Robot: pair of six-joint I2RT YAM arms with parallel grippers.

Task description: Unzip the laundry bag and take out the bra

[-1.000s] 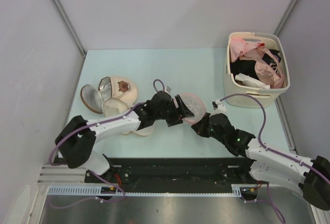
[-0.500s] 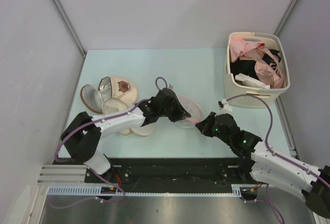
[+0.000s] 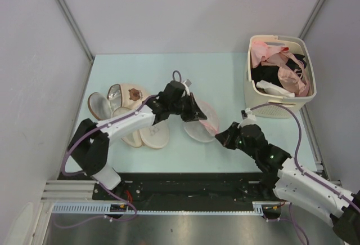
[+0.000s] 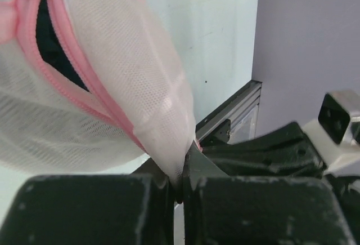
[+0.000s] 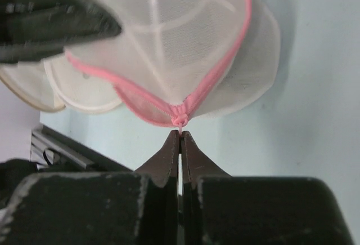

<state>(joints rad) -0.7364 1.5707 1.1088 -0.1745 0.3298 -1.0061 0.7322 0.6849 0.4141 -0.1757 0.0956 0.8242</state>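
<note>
Held up above table [image 3: 225, 76], laundry bag [image 3: 201, 122], pink rim [image 4: 73, 81] partly open.

No text, brand, number or sign legible anywhere — none on the bag [image 3: 198, 130], none on the basket [image 3: 270, 108].

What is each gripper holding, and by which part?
Left gripper pinches the laundry bag by a fold of its mesh wall. Right gripper is shut on the bag's zip pull.
</note>
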